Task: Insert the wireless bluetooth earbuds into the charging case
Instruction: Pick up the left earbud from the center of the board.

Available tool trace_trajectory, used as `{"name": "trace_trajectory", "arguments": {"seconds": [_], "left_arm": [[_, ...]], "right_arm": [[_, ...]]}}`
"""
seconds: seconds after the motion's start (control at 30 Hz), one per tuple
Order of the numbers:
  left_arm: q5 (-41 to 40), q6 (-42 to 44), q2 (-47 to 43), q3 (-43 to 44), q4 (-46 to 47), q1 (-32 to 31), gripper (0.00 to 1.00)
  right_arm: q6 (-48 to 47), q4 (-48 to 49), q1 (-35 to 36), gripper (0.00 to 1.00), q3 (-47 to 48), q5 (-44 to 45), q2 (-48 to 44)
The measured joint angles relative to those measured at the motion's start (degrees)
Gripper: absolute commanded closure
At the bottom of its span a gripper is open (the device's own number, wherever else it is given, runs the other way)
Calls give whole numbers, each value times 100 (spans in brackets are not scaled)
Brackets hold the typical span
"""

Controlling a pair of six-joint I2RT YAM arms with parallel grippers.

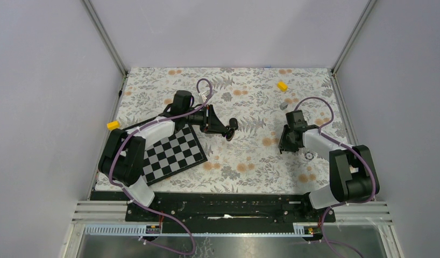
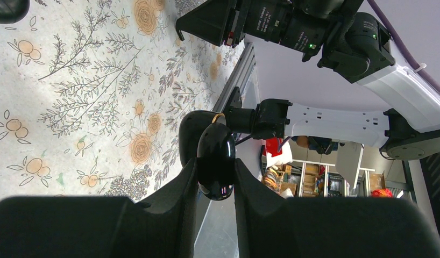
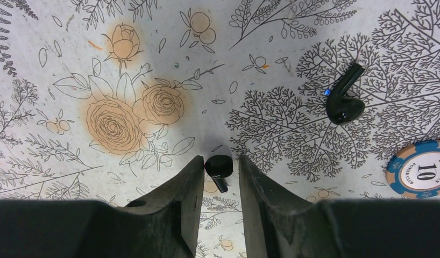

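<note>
Right jaws stand loose on both sides of one earbud (image 3: pixel 219 167) on the bench (image 3: pixel 56 177), its stem pointing back at them. Off to one side lies the other earbud (image 3: pixel 344 102). Left jaws pinch the charging case (image 2: pixel 215 161), well apart from both.

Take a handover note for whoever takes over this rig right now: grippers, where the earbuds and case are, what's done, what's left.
Left gripper: shut on the charging case, which looks open.
Right gripper: low over the cloth, first earbud between its fingers; unclear if gripped.
Second earbud: lying on the cloth near a poker chip.
Done: case in hand.
Left: both earbuds into the case.
</note>
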Motion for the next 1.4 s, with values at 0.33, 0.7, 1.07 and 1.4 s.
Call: {"name": "trace_trajectory", "arguments": {"seconds": [0.33,0.7,1.07,1.4], "left_arm": [[-2,0,0,0,0,-2,100],[-9,-2,0,0,0,-39,100],[-11,-2,0,0,0,-85,100],[15,-11,238,103,-4,-166,100]], "right_arm": [[-61,11,133,63,13,144,33],[-90,-2,240,72,125,304,157],[-116,33,240,73,94,168,15],[-166,979,249,72,-538,-380,-1810]]}}
